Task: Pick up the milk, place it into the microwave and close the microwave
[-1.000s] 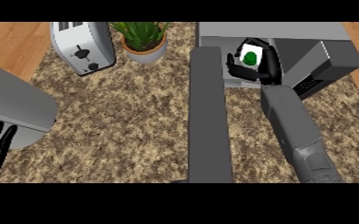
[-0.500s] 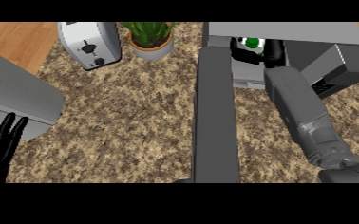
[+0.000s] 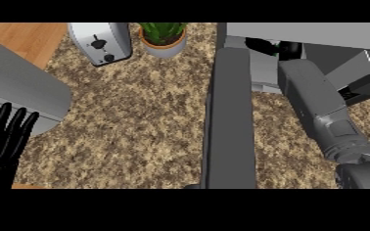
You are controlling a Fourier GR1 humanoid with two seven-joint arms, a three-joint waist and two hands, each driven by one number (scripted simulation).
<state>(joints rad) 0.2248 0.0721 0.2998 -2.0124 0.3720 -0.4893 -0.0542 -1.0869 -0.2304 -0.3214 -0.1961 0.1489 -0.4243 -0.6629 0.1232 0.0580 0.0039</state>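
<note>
Milk (image 3: 271,45): only a green sliver shows, just inside the microwave's mouth, under the right hand.
Right hand (image 3: 269,46): black, reaching into the cavity; whether its fingers clasp the carton cannot be told.
Microwave (image 3: 303,32): door (image 3: 230,122) swung wide over the counter (image 3: 137,117).
Left hand (image 3: 13,136): fingers straight, resting at the lower left edge.
Background: toaster (image 3: 103,42), potted plant (image 3: 163,35).

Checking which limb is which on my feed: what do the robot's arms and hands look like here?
The right forearm is a boxy grey casing with a lighter, rounded grey segment nearer the lower edge. The right hand is black, mostly hidden inside the microwave. The left hand is black with slim fingers. No cables, markings or sleeves show.
</note>
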